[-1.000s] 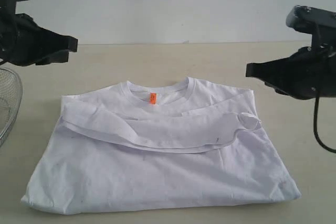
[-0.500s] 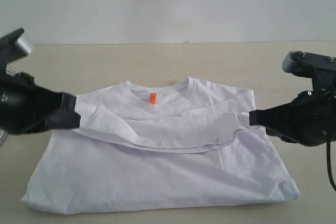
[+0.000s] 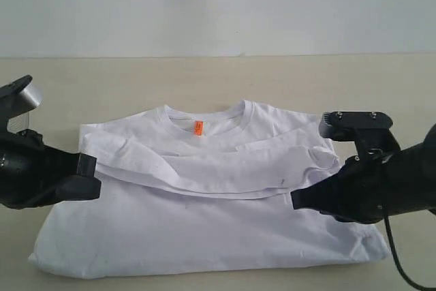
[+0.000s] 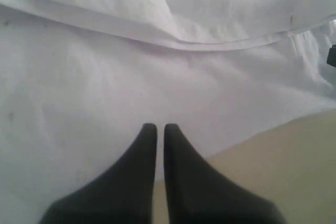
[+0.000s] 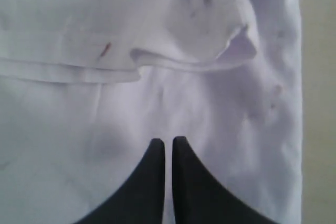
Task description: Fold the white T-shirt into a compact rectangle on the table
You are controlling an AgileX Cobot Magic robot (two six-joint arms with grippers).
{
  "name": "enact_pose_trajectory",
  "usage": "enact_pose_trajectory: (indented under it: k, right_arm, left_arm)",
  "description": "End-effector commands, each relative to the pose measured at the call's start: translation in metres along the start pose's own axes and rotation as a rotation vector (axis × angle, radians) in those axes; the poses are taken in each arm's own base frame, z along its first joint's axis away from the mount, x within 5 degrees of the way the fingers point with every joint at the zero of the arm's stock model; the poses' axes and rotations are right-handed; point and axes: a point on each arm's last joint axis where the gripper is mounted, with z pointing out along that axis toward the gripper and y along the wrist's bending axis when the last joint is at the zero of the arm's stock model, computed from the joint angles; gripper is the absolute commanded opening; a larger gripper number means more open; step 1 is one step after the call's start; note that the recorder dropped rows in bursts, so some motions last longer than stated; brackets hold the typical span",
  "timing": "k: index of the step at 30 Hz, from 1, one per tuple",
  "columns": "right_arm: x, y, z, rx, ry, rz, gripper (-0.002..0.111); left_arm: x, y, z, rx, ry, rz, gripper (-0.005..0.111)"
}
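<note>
The white T-shirt (image 3: 204,230) lies flat on the table (image 3: 218,76), plain front up, orange neck tag (image 3: 198,128) at the collar and both sleeves folded across the chest. My left gripper (image 3: 94,176) is low at the shirt's left edge, shut, holding nothing; in the left wrist view its tips (image 4: 156,128) rest over the white T-shirt (image 4: 105,77) by the hem. My right gripper (image 3: 295,200) is shut over the shirt's right side, below the folded sleeve (image 5: 210,30); its tips (image 5: 168,142) sit over the white T-shirt (image 5: 63,129). The red print is hidden.
Bare beige tabletop runs behind the shirt up to a pale wall (image 3: 218,5). A strip of table (image 4: 283,166) shows beside the shirt in the left wrist view. The right arm's cable (image 3: 402,274) hangs near the front right corner.
Both arms have dropped from above the table's far corners down to the shirt's sides. The right gripper moved inward over the fabric. The shirt has not shifted.
</note>
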Motion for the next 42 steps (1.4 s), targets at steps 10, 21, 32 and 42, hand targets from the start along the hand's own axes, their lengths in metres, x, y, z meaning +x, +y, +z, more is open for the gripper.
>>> enact_pose_trajectory:
  k: [10, 21, 32, 42]
  right_arm:
    - [-0.044, 0.006, 0.036, 0.019, -0.052, -0.031, 0.0]
    - [-0.098, 0.002, 0.057, 0.012, -0.13, 0.047, 0.0]
    - [-0.109, -0.068, 0.052, 0.123, -0.165, 0.183, 0.0]
    - [-0.11, -0.092, 0.045, 0.123, -0.124, 0.203, 0.0]
  left_arm:
    - [0.0, -0.001, -0.001, -0.003, -0.023, 0.034, 0.005]
    - [0.0, -0.001, -0.001, -0.004, -0.024, 0.046, 0.005]
    - [-0.001, -0.001, -0.001, -0.011, -0.035, 0.046, 0.005]
    - [-0.001, 0.0, -0.001, -0.013, -0.037, 0.046, 0.005]
